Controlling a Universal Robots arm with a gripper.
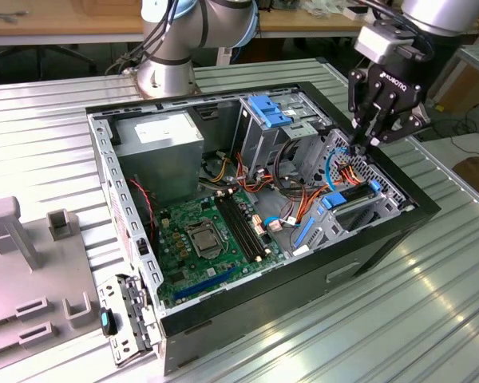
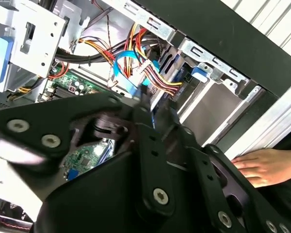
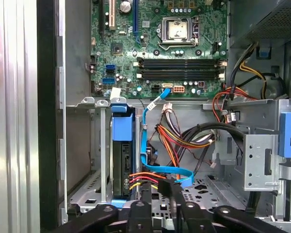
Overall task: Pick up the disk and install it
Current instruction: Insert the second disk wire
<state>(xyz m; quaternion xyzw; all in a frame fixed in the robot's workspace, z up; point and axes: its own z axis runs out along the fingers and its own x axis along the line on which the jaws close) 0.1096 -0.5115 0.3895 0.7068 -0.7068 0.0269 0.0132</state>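
I see my gripper point(image 1: 373, 137) hanging just above the open computer case point(image 1: 176, 339), over the drive-bay corner at the exterior view's right. Its black fingers point(image 1: 359, 120) are drawn close together and carry nothing; in the first wrist view the fingertips point(image 3: 146, 194) sit nearly closed with only a narrow gap. The disk point(image 1: 353, 195) lies just below the gripper, already seated in the metal bay. It is a flat, dark-grey block held in a bright blue plastic carrier, with a blue tab at each end. In the first wrist view the disk point(image 3: 122, 160) stands edge-on between the bay's metal walls, its blue tab toward the green motherboard point(image 3: 155, 48). A thin blue cable point(image 3: 150, 145) and a bundle of red, orange and yellow wires point(image 3: 179, 141) run right beside it, under the fingertips. In the second wrist view a person's hand point(image 2: 262, 167) rests near the case's outer edge
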